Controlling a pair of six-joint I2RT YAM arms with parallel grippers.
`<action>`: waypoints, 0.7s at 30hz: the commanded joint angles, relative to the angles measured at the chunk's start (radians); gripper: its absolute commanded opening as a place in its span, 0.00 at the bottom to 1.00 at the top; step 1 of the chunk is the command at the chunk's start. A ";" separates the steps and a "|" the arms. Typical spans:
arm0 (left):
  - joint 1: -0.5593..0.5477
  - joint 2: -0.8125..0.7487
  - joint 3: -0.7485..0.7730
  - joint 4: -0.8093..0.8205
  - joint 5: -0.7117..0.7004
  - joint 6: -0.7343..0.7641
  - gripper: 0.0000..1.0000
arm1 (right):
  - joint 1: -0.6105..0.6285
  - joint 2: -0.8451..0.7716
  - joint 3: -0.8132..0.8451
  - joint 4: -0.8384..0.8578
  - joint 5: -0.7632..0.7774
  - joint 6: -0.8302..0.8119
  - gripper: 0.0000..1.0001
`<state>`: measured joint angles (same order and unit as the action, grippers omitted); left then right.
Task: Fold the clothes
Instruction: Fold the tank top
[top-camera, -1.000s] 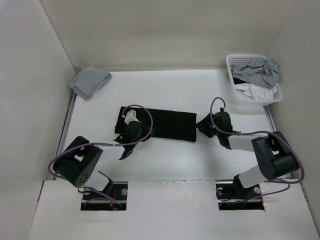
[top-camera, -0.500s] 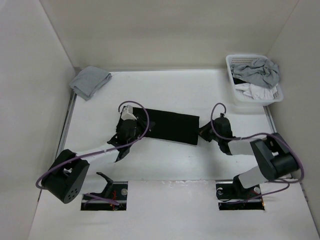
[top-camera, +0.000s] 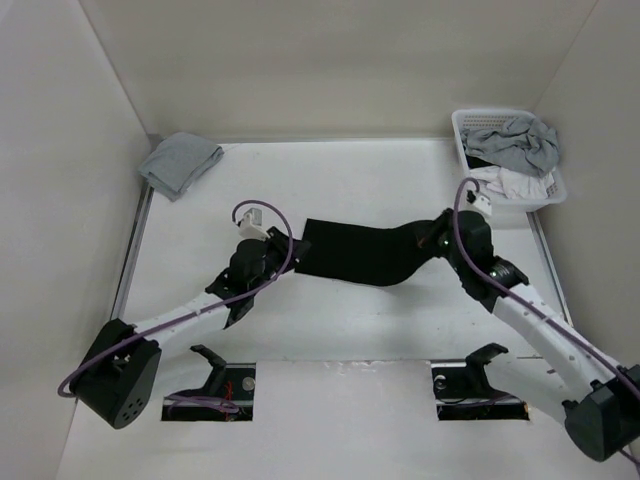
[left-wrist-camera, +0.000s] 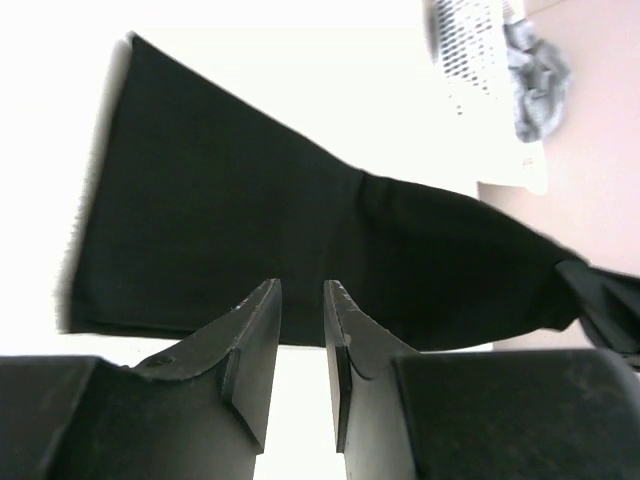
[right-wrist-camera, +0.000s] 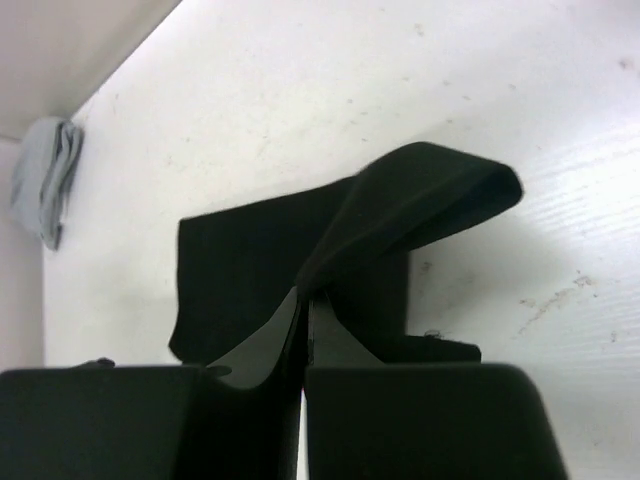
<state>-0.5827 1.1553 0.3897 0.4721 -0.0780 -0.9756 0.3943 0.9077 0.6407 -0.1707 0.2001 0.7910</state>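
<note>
The clothes (top-camera: 355, 255) are one black garment lying as a long strip across the middle of the table. My right gripper (top-camera: 437, 243) is shut on its right end, which hangs lifted off the table in a fold (right-wrist-camera: 420, 200). The right gripper (right-wrist-camera: 303, 295) has its jaws pressed together on that cloth. My left gripper (top-camera: 288, 257) sits at the strip's left edge. In the left wrist view the left gripper (left-wrist-camera: 302, 287) stands a little open, with bare table between its fingers and the clothes (left-wrist-camera: 250, 220) just beyond the tips.
A white basket (top-camera: 500, 212) with grey and white garments (top-camera: 515, 145) stands at the back right, close to the right arm. A folded light grey cloth (top-camera: 180, 162) lies in the back left corner. Walls enclose the table on three sides.
The right gripper has shut on the garment's right end and raised it toward the back right, stretching the strip rightward. The left gripper has risen at the strip's left edge.
</note>
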 joint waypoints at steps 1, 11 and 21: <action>0.014 -0.068 0.015 0.004 0.014 0.011 0.23 | 0.132 0.095 0.164 -0.164 0.146 -0.082 0.01; 0.091 -0.336 -0.051 -0.144 0.055 0.003 0.24 | 0.399 0.620 0.630 -0.295 0.237 -0.068 0.01; 0.261 -0.496 -0.098 -0.245 0.161 -0.026 0.24 | 0.508 1.114 1.070 -0.362 0.213 0.007 0.32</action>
<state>-0.3492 0.6788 0.3115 0.2466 0.0231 -0.9867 0.8841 1.9945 1.6321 -0.4946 0.4107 0.7635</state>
